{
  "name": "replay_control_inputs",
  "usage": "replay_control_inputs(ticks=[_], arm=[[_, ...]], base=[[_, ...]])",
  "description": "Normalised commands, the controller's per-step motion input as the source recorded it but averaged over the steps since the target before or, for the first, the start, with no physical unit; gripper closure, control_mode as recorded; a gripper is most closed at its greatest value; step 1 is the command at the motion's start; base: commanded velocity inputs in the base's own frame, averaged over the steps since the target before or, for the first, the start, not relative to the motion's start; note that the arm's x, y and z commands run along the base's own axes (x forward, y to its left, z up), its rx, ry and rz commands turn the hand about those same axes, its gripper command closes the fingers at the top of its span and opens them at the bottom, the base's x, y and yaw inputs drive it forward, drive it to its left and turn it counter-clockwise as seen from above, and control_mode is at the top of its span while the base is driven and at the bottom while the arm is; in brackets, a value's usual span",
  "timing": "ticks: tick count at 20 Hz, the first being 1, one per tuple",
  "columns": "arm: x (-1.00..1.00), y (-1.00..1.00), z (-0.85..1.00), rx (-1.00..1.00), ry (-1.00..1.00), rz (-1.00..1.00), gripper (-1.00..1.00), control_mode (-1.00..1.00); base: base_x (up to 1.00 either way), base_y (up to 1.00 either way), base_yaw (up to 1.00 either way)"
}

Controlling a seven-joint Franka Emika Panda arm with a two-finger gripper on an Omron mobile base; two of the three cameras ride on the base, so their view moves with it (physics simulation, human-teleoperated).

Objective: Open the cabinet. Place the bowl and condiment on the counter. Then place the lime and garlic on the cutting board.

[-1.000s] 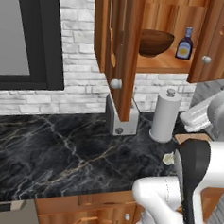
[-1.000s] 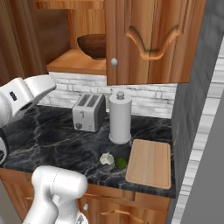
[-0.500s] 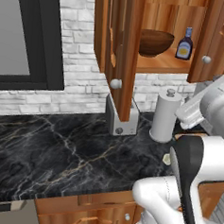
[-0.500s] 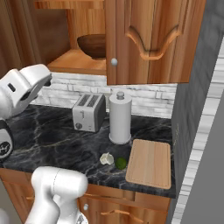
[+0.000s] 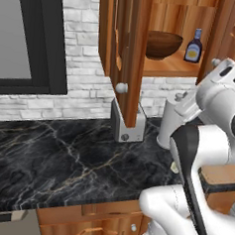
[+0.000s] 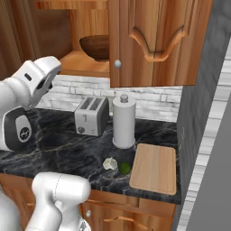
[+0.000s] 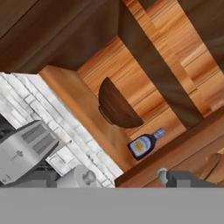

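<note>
The cabinet (image 5: 129, 50) has its left door swung open, edge-on to the left base view; its right door (image 6: 153, 40) is partly open. On the shelf inside sit the dark wooden bowl (image 5: 162, 43) (image 6: 97, 47) (image 7: 116, 107) and, to its right, the condiment (image 5: 194, 47) (image 7: 144, 145) with a blue cap. My gripper (image 6: 50, 66) hangs open below and in front of the shelf, tilted up at it, holding nothing. The garlic (image 6: 108, 163) and lime (image 6: 124, 168) lie together on the counter (image 5: 62, 160), just left of the cutting board (image 6: 154, 168).
A silver toaster (image 6: 92, 116) stands against the brick wall under the cabinet, with a white paper-towel roll (image 6: 124, 121) to its right. A dark window frame (image 5: 50, 40) is at the left. A grey wall (image 6: 203, 113) bounds the counter on the right.
My hand has risen toward the open cabinet shelf. The bowl, bottle, lime and garlic have not moved.
</note>
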Motion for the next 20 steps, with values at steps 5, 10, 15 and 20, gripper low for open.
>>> replay_control_inputs(ticks=[5,10,15,20], arm=[[0.6,-0.02,0.0,-0.05,0.02,0.0,-1.0,-1.0],[0.49,-0.18,0.0,-0.05,0.04,0.0,-1.0,-1.0],[0.43,-0.11,0.0,-0.02,0.06,-0.05,-1.0,-1.0],[0.42,0.0,0.0,-0.02,0.04,-0.19,-1.0,-1.0]], base=[[0.0,0.0,0.0],[0.0,0.0,0.0],[0.0,0.0,0.0],[0.0,0.0,0.0]])
